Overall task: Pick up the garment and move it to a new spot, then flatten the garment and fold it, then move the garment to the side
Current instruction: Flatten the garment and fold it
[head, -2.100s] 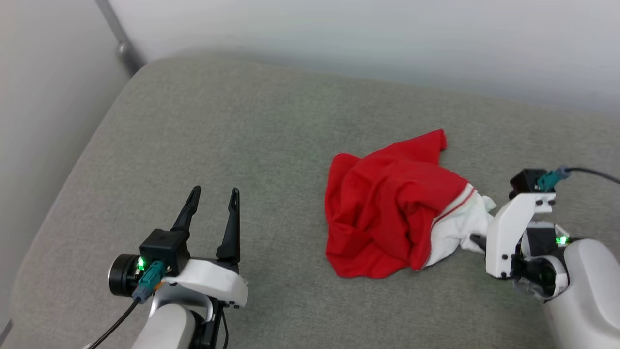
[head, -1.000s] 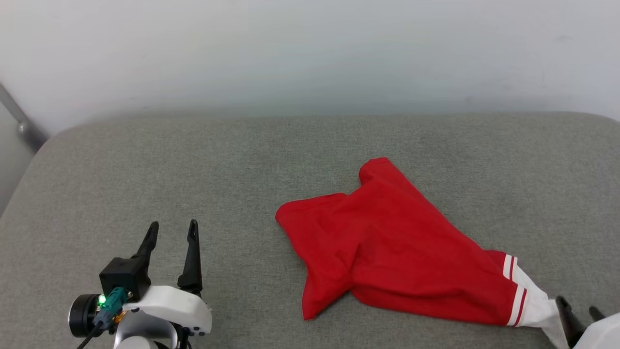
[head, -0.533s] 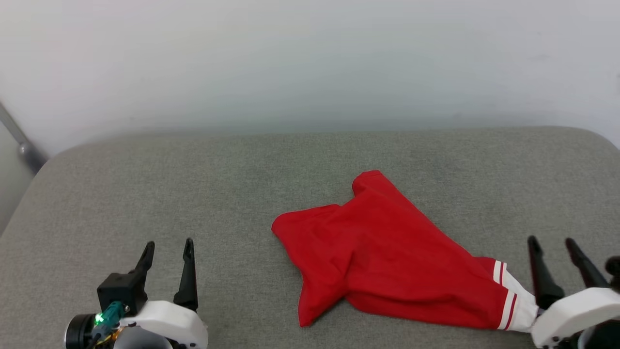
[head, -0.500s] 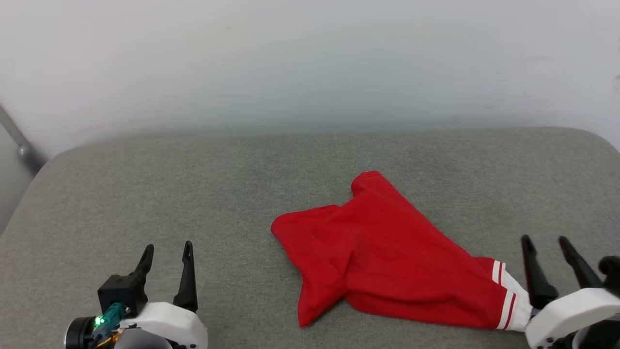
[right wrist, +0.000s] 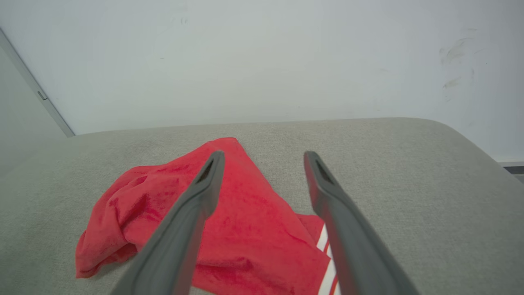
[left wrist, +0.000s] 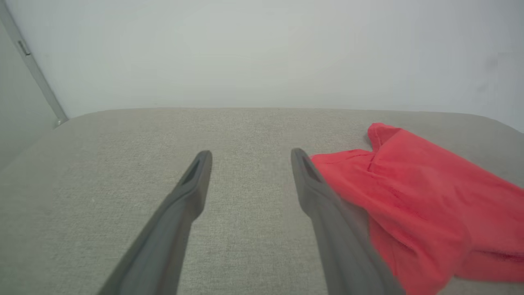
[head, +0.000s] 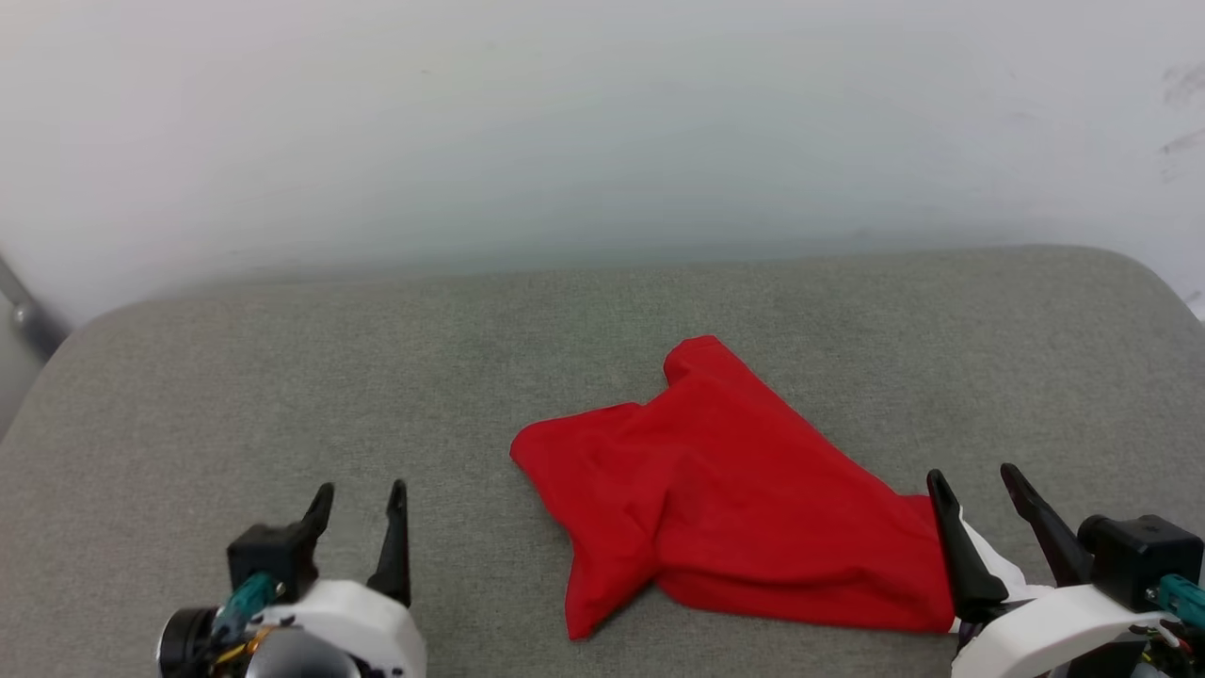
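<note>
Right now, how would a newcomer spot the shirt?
Look at the wide grey cushion below the pale wall. Right of its middle lies the garment, rumpled. It is the one bright red thing there, with a white striped sleeve beside the right tool.

Support surface: grey woven fabric cushion (head: 282,377) with rounded far corners, left and right. Its far edge meets a plain white wall (head: 602,122). A grey metal bar (head: 21,306) runs diagonally down the wall to the cushion's far left corner. Faint dark scuff marks (head: 1181,85) on the wall above the far right corner. Right wrist view: dark strip (right wrist: 511,168) beyond the cushion's right edge, identity unclear.
</note>
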Robot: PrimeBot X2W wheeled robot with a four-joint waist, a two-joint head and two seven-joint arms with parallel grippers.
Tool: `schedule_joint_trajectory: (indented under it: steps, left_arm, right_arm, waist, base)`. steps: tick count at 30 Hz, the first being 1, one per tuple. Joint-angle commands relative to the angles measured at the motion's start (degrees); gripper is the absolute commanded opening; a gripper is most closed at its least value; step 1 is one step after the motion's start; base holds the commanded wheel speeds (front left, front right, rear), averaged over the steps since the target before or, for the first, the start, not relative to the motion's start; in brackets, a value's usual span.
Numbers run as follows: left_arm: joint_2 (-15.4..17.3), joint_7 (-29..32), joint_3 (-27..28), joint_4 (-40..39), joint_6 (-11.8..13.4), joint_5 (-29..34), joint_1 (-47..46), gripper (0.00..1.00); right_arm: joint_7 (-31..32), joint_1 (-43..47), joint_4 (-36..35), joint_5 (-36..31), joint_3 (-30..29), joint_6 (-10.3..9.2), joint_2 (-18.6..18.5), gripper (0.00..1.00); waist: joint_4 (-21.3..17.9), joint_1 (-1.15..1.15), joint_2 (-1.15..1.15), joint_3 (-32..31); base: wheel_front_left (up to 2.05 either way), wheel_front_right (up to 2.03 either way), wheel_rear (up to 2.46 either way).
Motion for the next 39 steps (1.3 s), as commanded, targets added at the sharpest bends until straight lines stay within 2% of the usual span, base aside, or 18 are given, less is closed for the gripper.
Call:
schedule_joint_trajectory:
  steps: [1,4,10,13,17,21,24,32,33,34,35,36,39]
  left_arm:
    - [-0.18,0.35,-0.30,0.20,-0.40,-0.21,-1.78,1.00]
    - [-0.34,3.24,-1.78,1.94,-2.68,-0.82,-5.75,1.00]
    - [0.35,10.62,-4.44,6.56,-9.03,-2.46,-17.36,1.00]
    - [1.52,16.27,-5.77,9.57,-12.49,-3.66,-23.17,1.00]
    - [3.20,24.97,-6.89,14.21,-15.76,-6.22,-29.52,1.00]
    - [4.90,33.60,-9.57,17.87,-17.55,-9.61,-33.49,1.00]
    - [5.95,39.51,-11.88,20.22,-17.87,-12.18,-35.34,1.00]
    - [6.35,49.47,-18.87,23.97,-18.08,-17.35,-34.77,1.00]
    - [6.14,50.25,-19.69,24.37,-18.12,-17.96,-34.39,0.75]
    - [5.91,50.71,-20.42,24.69,-18.14,-18.44,-34.03,0.37]
    - [5.72,50.63,-20.91,24.86,-18.15,-18.71,-33.83,0.07]
    - [5.63,50.26,-21.34,25.07,-18.16,-18.92,-33.78,0.00]
    - [6.29,47.64,-21.48,25.44,-18.08,-17.67,-34.25,0.00]
  right_arm:
    - [0.05,0.14,-0.40,-0.26,0.18,-0.01,0.15,1.00]
    - [0.12,-0.82,-0.70,-0.51,0.71,-0.01,0.25,1.00]
    - [-0.30,-3.31,-1.43,-0.20,2.05,-0.01,0.18,1.00]
    - [-0.83,-4.56,-1.53,0.13,2.38,-0.01,0.19,1.00]
    - [-1.68,-6.52,-0.98,0.45,3.00,-0.01,0.24,1.00]
    - [-2.69,-8.17,-0.13,1.00,3.70,-0.01,0.30,1.00]
    - [-3.42,-8.77,0.75,1.37,3.90,-0.01,0.34,1.00]
    - [-5.30,-10.30,3.39,2.64,4.22,-0.01,0.53,1.00]
    - [-5.10,-10.42,3.73,2.84,4.49,-0.01,0.56,1.00]
    - [-5.02,-10.60,3.85,2.98,4.59,-0.01,0.57,1.00]
    - [-5.08,-10.72,3.96,2.89,4.53,-0.01,0.55,1.00]
    - [-5.15,-10.78,4.10,2.88,4.45,-0.01,0.55,1.00]
    - [-4.91,-10.59,4.19,2.72,3.82,-0.01,0.41,1.00]
  waist:
    - [-0.25,0.00,0.00,0.44]
    - [-0.79,0.00,0.00,1.63]
    - [-2.86,0.00,0.00,5.77]
    - [-4.30,0.00,0.00,8.34]
    - [-6.34,0.00,0.00,11.63]
    - [-8.17,0.00,0.00,14.23]
    - [-9.18,0.00,0.00,15.96]
    - [-11.08,0.00,0.00,18.55]
    - [-11.25,0.00,0.00,18.64]
    - [-11.41,0.00,0.00,18.66]
    - [-11.50,0.00,0.00,18.66]
    - [-11.54,0.00,0.00,18.61]
    - [-11.34,0.00,0.00,18.02]
  base:
    - [0.00,0.00,0.00]
    - [0.00,0.00,0.00]
    - [0.00,0.00,0.00]
    - [0.00,0.00,0.00]
    - [0.00,0.00,0.00]
    - [0.00,0.00,0.00]
    - [0.00,0.00,0.00]
    - [0.00,0.00,0.00]
    - [0.00,0.00,0.00]
    - [0.00,0.00,0.00]
    - [0.00,0.00,0.00]
    - [0.00,0.00,0.00]
    - [0.00,0.00,0.00]
